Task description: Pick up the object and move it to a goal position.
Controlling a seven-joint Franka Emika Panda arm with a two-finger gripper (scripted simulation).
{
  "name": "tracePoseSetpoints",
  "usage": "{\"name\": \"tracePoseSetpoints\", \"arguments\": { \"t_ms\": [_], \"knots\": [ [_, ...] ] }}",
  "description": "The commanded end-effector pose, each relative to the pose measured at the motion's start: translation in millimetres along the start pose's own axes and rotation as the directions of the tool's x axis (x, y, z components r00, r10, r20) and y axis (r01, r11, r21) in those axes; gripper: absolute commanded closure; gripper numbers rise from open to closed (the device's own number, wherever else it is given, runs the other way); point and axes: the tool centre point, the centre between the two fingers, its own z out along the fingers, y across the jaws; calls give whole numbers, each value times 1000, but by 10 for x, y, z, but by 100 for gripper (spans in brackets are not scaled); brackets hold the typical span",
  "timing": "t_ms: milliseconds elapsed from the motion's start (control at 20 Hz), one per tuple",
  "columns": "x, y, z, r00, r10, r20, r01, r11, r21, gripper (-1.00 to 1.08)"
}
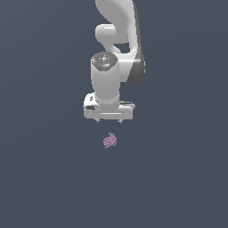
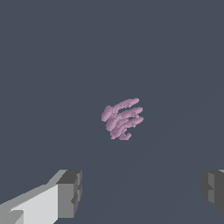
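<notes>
A white Franka Panda arm [image 1: 116,42] is reaching down from the top of the exterior view, its wrist pointing straight at a plain slate-grey counter [image 1: 40,178]. The gripper [image 1: 108,121] is hanging above the surface, with only the short tips of its fingers showing beneath the white hand body. Just below the gripper in that view, and about in line with its centre, the object [image 1: 110,140] is lying on the counter: a small pinkish-purple lump with a bumpy, ridged surface, far smaller than the hand above it.

In the wrist view, one grey finger pad [image 2: 70,194] on its white mount is standing at one edge and the other finger pad [image 2: 213,189] at the opposite edge, so the fingers are spread wide with nothing between them. The object [image 2: 122,118] is sitting out ahead of the fingers, apart from both pads, its surface showing as rows of curved pink ridges against the grey counter [image 2: 52,65].
</notes>
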Motion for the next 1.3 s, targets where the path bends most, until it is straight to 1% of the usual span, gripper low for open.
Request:
{"name": "tracePoseSetpoints", "arguments": {
  "t_ms": [0,150,400,700,950,1250],
  "knots": [
    [0,0,0,1000,0,0,0,1000,0,-92],
    [-10,-36,-17,1000,-12,2,12,1000,-1,-92],
    [-55,-175,-83,998,-58,12,58,998,-5,-92],
    [-55,-178,-84,998,-57,13,58,998,-5,-92],
    [-44,-177,-64,1000,-28,12,28,1000,-4,-92],
    [-14,-168,-9,999,51,12,-51,999,-2,-92]
  ]
}}
